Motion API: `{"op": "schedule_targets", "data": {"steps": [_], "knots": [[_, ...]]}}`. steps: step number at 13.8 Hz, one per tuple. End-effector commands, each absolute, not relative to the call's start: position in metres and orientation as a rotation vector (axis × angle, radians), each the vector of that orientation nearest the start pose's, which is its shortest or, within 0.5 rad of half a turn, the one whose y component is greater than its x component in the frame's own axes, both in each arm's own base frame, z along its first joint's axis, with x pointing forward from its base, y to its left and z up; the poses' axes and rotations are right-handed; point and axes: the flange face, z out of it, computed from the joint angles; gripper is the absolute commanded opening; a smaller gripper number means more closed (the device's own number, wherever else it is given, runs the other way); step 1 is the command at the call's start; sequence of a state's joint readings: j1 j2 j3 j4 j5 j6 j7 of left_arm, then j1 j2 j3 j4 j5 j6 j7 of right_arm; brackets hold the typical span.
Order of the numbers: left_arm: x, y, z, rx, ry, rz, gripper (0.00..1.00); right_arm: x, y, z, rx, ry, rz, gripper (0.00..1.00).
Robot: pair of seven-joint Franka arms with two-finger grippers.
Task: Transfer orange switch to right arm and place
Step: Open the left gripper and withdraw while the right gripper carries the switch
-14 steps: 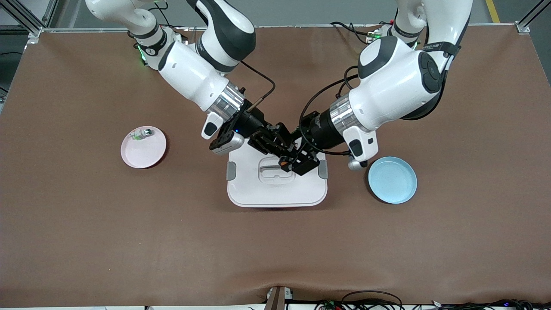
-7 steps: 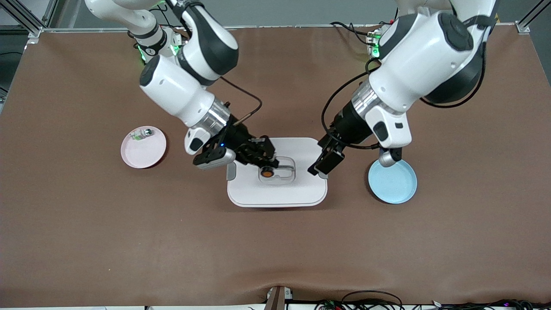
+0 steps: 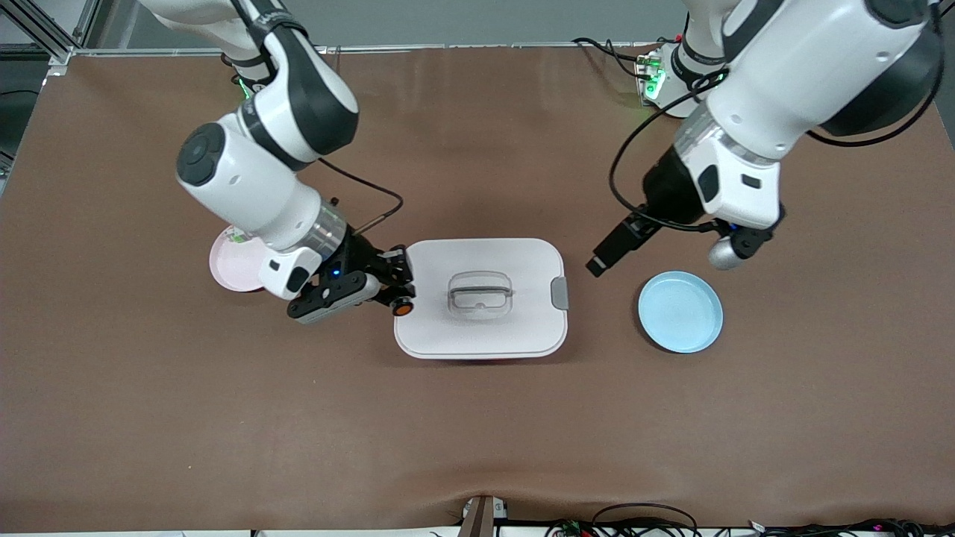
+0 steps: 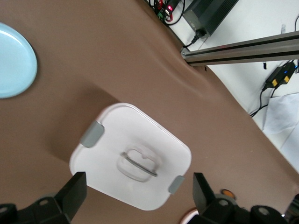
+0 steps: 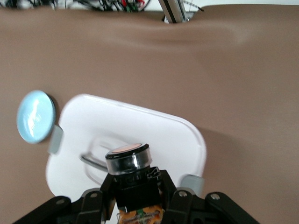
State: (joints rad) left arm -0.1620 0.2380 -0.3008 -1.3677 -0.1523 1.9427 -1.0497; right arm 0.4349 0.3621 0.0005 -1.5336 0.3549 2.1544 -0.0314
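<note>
My right gripper (image 3: 399,294) is shut on the orange switch (image 3: 403,304), a stubby black part with an orange-tan end. It holds the switch high over the table, between the white lidded container (image 3: 522,328) and the pink plate (image 3: 231,268). In the right wrist view the switch (image 5: 128,161) stands between the fingers of the right gripper (image 5: 135,186). My left gripper (image 3: 599,265) is open and empty, up over the table between the container and the blue plate (image 3: 680,311). In the left wrist view the left gripper (image 4: 138,196) frames the container (image 4: 112,135), with the switch (image 4: 227,192) small past it.
The pink plate is partly hidden by my right arm; a small silver-and-green part (image 3: 239,237) peeks out on it. The blue plate also shows in the wrist views (image 4: 14,60) (image 5: 35,116). The container lid (image 5: 163,135) has a handle and grey clips. Brown cloth covers the table.
The two grippers were together at the switch over the container. Now they have drawn apart: the right one carried the switch toward the pink plate, the left one withdrew open toward the blue plate.
</note>
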Motion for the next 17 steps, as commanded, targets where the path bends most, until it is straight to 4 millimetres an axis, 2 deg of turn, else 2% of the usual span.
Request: {"op": "schedule_targets", "data": {"steps": [1, 3, 5, 7, 8, 9, 11, 13, 15, 17], "knots": [[0.587, -0.264, 0.624, -3.287, -0.834, -0.251, 1.0, 0.625, 0.254, 0.489, -2.811, -0.632, -0.213, 0.0], [0.582, -0.26, 0.62, -3.244, -0.627, -0.243, 1.0, 0.622, 0.23, 0.486, -2.847, -0.796, -0.175, 0.0], [0.578, -0.256, 0.623, -3.233, -0.489, -0.256, 1.0, 0.614, 0.21, 0.477, -2.867, -0.997, -0.15, 0.0], [0.581, -0.24, 0.62, -3.208, -0.291, -0.241, 1.0, 0.602, 0.192, 0.468, -2.879, -1.094, -0.113, 0.0], [0.588, -0.219, 0.619, -3.199, -0.216, -0.224, 1.0, 0.595, 0.182, 0.462, -2.885, -1.135, -0.09, 0.0], [0.591, -0.207, 0.618, -3.193, -0.151, -0.217, 1.0, 0.588, 0.177, 0.456, -2.884, -1.203, -0.073, 0.0], [0.602, -0.174, 0.617, -3.184, -0.118, -0.218, 1.0, 0.573, 0.164, 0.445, -2.88, -1.315, -0.066, 0.0], [0.609, -0.147, 0.618, -3.176, -0.038, -0.225, 1.0, 0.559, 0.147, 0.43, -2.796, -1.528, -0.093, 0.0], [0.618, -0.109, 0.615, -3.167, 0.03, -0.224, 1.0, 0.542, 0.128, 0.407, -2.745, -1.635, -0.127, 0.0], [0.624, -0.079, 0.609, -3.166, 0.106, -0.208, 1.0, 0.523, 0.119, 0.385, -2.716, -1.688, -0.137, 0.0]]}}
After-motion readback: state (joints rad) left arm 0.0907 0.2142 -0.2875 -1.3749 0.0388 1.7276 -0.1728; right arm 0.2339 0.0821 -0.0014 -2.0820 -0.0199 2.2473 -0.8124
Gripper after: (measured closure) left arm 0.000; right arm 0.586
